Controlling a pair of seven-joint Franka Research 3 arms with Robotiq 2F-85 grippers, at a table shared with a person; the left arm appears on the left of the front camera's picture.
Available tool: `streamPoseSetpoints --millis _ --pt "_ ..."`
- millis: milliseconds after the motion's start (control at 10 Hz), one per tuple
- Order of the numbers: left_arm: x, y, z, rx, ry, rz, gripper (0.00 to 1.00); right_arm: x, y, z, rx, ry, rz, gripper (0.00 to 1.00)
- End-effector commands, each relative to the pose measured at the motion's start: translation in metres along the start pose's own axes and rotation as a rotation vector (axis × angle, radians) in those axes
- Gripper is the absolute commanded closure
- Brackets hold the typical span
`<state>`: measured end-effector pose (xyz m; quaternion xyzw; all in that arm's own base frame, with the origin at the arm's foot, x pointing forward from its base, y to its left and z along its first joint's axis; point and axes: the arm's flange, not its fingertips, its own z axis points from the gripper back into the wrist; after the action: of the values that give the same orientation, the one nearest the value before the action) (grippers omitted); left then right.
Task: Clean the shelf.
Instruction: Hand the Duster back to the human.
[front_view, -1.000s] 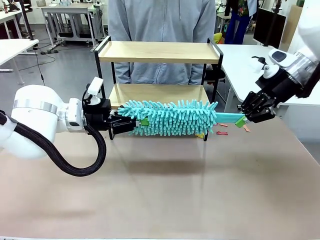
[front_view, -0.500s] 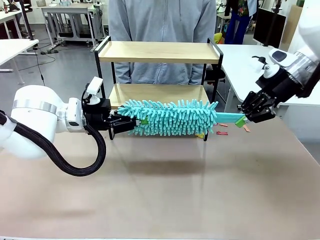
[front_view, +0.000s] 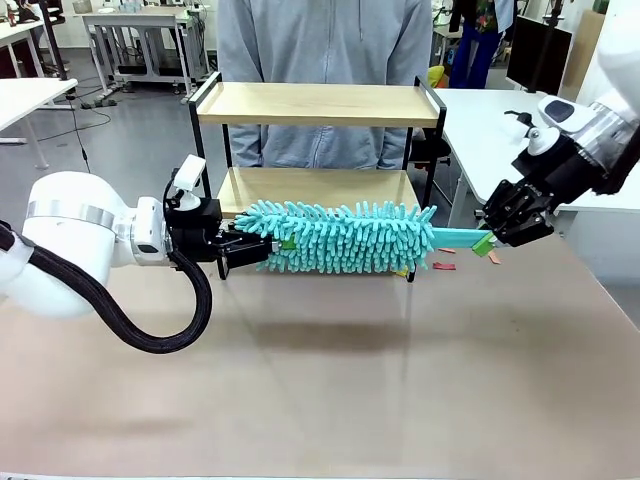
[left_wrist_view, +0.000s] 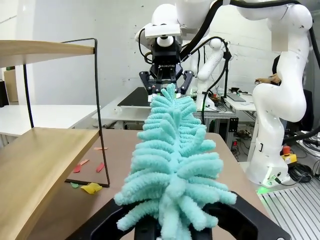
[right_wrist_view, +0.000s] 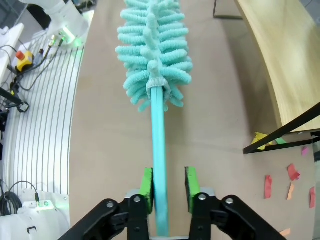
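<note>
The shelf (front_view: 310, 105) stands at the table's far side, its two wooden boards in a black frame. In front of its lower board a teal fluffy duster (front_view: 340, 237) hangs level above the table. My left gripper (front_view: 262, 248) is shut on the duster's fluffy left end (left_wrist_view: 170, 150). My right gripper (front_view: 487, 240) is at the teal handle's tip. In the right wrist view its green pads (right_wrist_view: 189, 182) straddle the handle (right_wrist_view: 159, 150), open, with a gap on one side. The lower board (left_wrist_view: 40, 165) lies left of the duster in the left wrist view.
A person in a grey top (front_view: 325, 40) stands behind the shelf. Small red, orange and yellow paper scraps (front_view: 443, 265) lie on the brown table by the shelf's right foot (right_wrist_view: 292, 172). A white side table (front_view: 490, 120) stands at the right. The near table is bare.
My right gripper's jaws have opened from the duster handle. The left gripper stays shut on the fluffy end, and the duster has hardly moved.
</note>
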<state>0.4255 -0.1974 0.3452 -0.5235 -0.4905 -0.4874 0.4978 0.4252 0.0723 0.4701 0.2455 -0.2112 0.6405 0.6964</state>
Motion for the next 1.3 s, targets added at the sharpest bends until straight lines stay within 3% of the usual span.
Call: streamPoseSetpoints --millis 0,100,500,700,1000,1200 --pt "0.002 0.000 0.000 -0.002 -0.002 -0.005 1.00 -0.003 0.011 0.021 -0.017 -0.113 -0.003 0.24" --pt "0.002 0.000 0.000 -0.002 -0.002 -0.005 1.00 -0.009 0.017 0.036 -0.030 -0.175 -0.010 0.00" --pt "0.002 0.000 0.000 -0.002 -0.002 -0.005 1.00 -0.045 0.037 0.095 -0.114 -0.468 -0.076 0.00" --pt "0.002 0.000 0.000 -0.002 -0.002 -0.005 1.00 -0.074 0.046 0.116 -0.183 -0.562 -0.115 0.00" --pt "0.002 0.000 0.000 -0.002 -0.002 -0.005 1.00 -0.100 0.045 0.121 -0.204 -0.599 -0.156 0.00" --pt "0.002 0.000 0.000 -0.002 -0.002 -0.005 1.00 -0.091 0.049 0.130 -0.200 -0.563 -0.175 0.00"
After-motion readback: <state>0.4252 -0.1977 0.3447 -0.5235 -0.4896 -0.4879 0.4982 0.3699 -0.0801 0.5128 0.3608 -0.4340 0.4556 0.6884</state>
